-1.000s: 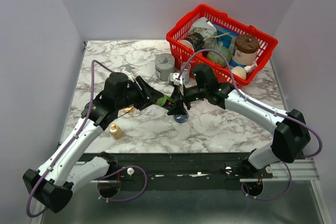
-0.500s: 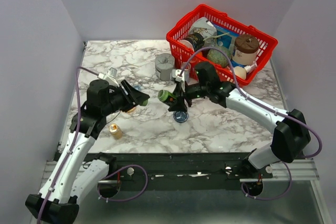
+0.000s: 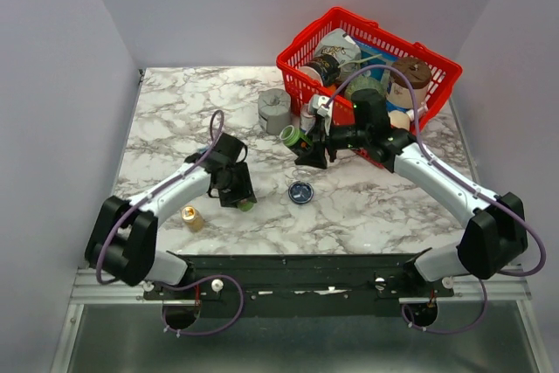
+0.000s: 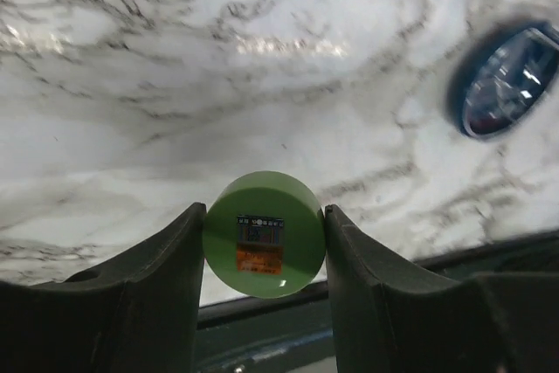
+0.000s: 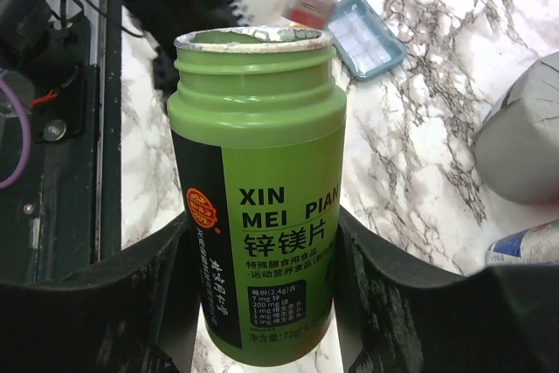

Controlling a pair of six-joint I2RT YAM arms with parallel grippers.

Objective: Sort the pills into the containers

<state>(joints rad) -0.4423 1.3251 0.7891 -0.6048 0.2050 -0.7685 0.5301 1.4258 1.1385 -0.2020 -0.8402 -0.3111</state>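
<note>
Blue dish [image 3: 300, 192] sits on the table [image 3: 384, 211] between your arms. It is small and round, dark inside. You cannot tell what is in it. Your left gripper [image 3: 244, 203] pinches a green cap [image 4: 264, 233]. Your right gripper [image 5: 262, 242] hugs an open green bottle [image 5: 258, 172]. The table is white marble and the walls are plain.

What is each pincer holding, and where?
The left pincer pinches the green cap by its sides. The right pincer squeezes the open green bottle around its lower body.
</note>
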